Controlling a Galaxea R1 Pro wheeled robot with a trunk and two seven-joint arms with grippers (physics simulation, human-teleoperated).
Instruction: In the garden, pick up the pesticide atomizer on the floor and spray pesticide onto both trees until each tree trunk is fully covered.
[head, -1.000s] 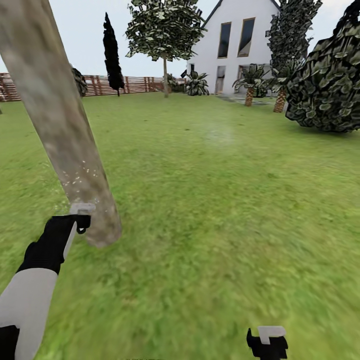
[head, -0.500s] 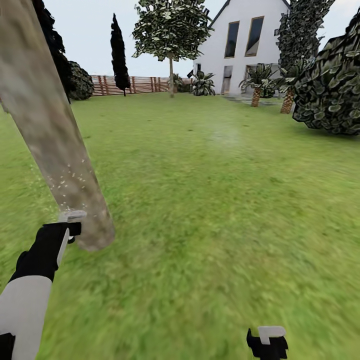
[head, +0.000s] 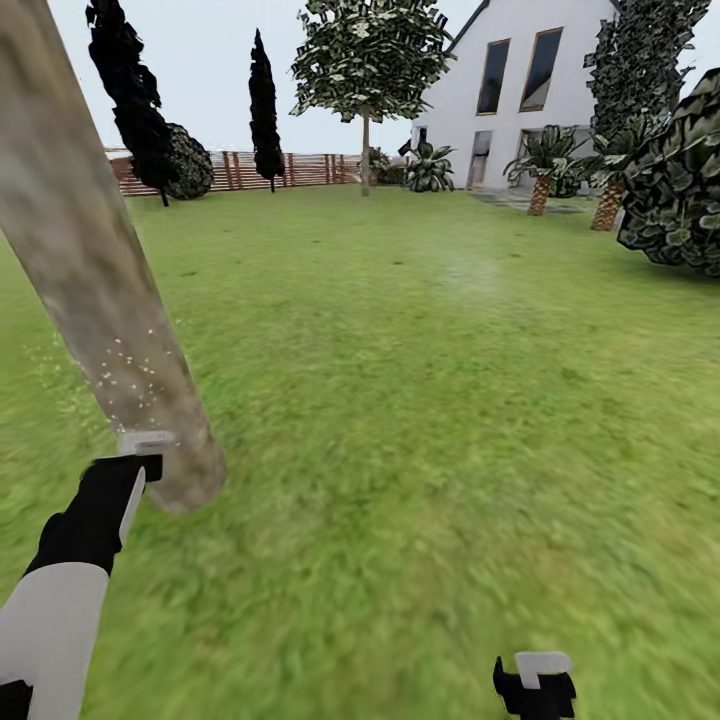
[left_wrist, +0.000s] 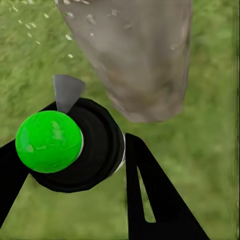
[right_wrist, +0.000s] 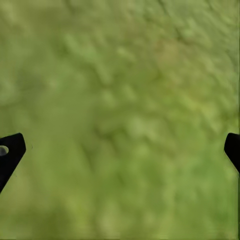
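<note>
Grey-tan, brown-mottled tree trunk (head: 95, 290) rises as a thick column from the blurred green grass floor (head: 430, 420), its lower part dotted with fine white pesticide specks (head: 125, 375). Just beside its base, the left gripper (left_wrist: 75, 165) has its black fingers (left_wrist: 150, 200) closed around the pesticide atomizer (left_wrist: 67, 147), a black round body with a bright green ball-shaped cap, its nozzle toward the trunk. Over bare grass, the right gripper (right_wrist: 120, 147) holds its fingers spread wide.
</note>
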